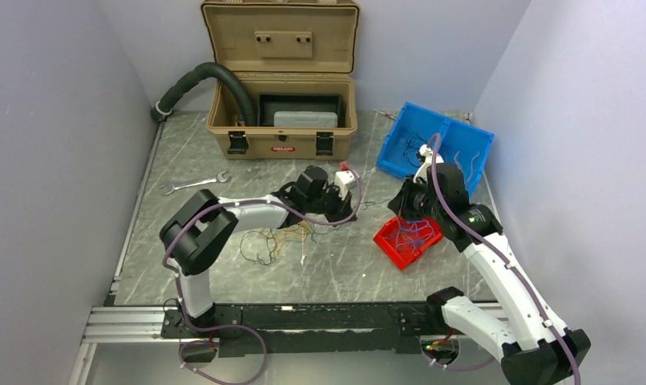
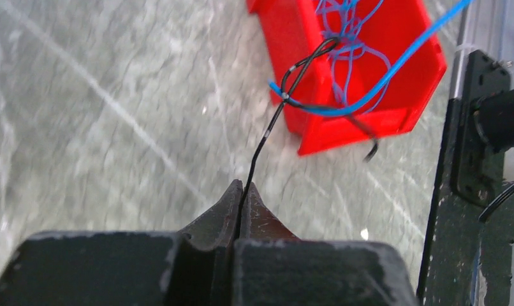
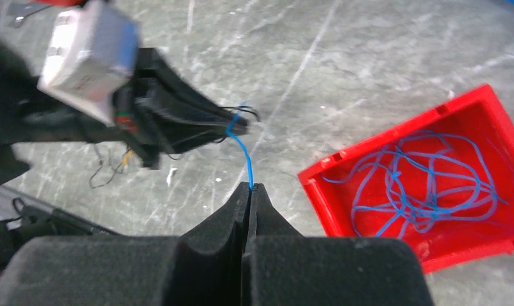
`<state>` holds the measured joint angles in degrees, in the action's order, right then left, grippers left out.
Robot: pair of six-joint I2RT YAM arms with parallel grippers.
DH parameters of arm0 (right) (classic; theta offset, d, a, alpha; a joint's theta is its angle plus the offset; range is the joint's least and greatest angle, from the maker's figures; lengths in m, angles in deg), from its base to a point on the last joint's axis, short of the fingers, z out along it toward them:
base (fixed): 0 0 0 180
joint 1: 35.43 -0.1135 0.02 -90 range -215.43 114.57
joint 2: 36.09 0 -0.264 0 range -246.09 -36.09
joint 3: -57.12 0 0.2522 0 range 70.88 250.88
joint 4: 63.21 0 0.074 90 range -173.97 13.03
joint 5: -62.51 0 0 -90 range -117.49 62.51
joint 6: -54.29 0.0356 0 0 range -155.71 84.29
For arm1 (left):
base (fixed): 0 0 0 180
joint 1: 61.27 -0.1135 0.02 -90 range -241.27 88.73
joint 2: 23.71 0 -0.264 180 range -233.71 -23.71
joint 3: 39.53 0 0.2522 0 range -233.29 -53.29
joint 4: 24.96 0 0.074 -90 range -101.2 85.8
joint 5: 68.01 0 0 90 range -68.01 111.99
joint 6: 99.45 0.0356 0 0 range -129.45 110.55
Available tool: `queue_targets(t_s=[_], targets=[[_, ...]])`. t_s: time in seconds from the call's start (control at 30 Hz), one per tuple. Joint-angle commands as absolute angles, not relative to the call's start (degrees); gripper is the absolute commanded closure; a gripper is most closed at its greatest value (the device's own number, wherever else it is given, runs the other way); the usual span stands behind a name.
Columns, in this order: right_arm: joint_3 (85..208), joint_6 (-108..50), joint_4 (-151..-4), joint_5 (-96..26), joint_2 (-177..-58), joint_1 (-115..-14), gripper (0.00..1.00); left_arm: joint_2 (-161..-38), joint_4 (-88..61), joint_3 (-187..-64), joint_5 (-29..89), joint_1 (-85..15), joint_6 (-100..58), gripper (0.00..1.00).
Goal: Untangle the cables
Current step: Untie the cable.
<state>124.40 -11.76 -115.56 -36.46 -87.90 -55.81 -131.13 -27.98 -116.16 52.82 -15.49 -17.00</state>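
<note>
Black cable (image 2: 265, 135) sits pinched in the left gripper (image 2: 242, 188), blue cable (image 3: 247, 159) in the right gripper (image 3: 250, 188), beside a red bin (image 3: 382, 137).

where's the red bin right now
In the top view the red bin sits right of centre, partly under the right arm and nearer the arm bases than the blue bin, with blue cables lying in it.
</note>
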Motion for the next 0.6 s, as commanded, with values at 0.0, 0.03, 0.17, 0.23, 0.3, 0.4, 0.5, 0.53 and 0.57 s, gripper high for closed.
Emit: queue_targets(t_s=[0.0,0.03,0.17,0.23,0.3,0.4,0.5,0.53,0.57], targets=[[125.2,-8.7,-120.6,-25.0,-87.1,-55.5,1.00,-121.2,-31.7,-111.0,44.6,-17.6,-17.2,1.00],[124.5,-7.5,-121.5,-22.8,-87.1,-55.4,1.00,-119.8,-30.6,-110.4,43.6,-18.7,-17.8,1.00],[122.4,-2.9,-124.2,-18.6,-86.7,-54.2,1.00,-115.8,-30.7,-106.3,42.7,-23.7,-23.7,1.00],[122.3,-1.2,-125.6,-17.9,-86.4,-53.5,1.00,-114.5,-33.6,-103.4,44.6,-25.6,-25.3,1.00],[122.4,0.1,-127.2,-16.8,-86.4,-52.8,1.00,-113.9,-34.2,-102.0,44.4,-26.3,-25.1,1.00],[123.2,1.9,-131.5,-13.0,-87.2,-51.4,1.00,-114.2,-31.2,-102.1,40.9,-27.3,-24.5,1.00],[122.2,1.7,-131.7,-15.4,-86.7,-50.0,1.00,-113.4,-32.5,-101.1,43.5,-29.2,-25.8,1.00],[121.8,1.9,-131.1,-17.2,-86.5,-49.8,1.00,-113.0,-33.4,-100.6,43.9,-29.3,-25.9,1.00],[121.3,2.5,-130.7,-18.6,-86.6,-49.6,1.00,-112.6,-33.7,-100.4,44.2,-29.3,-25.8,1.00]])
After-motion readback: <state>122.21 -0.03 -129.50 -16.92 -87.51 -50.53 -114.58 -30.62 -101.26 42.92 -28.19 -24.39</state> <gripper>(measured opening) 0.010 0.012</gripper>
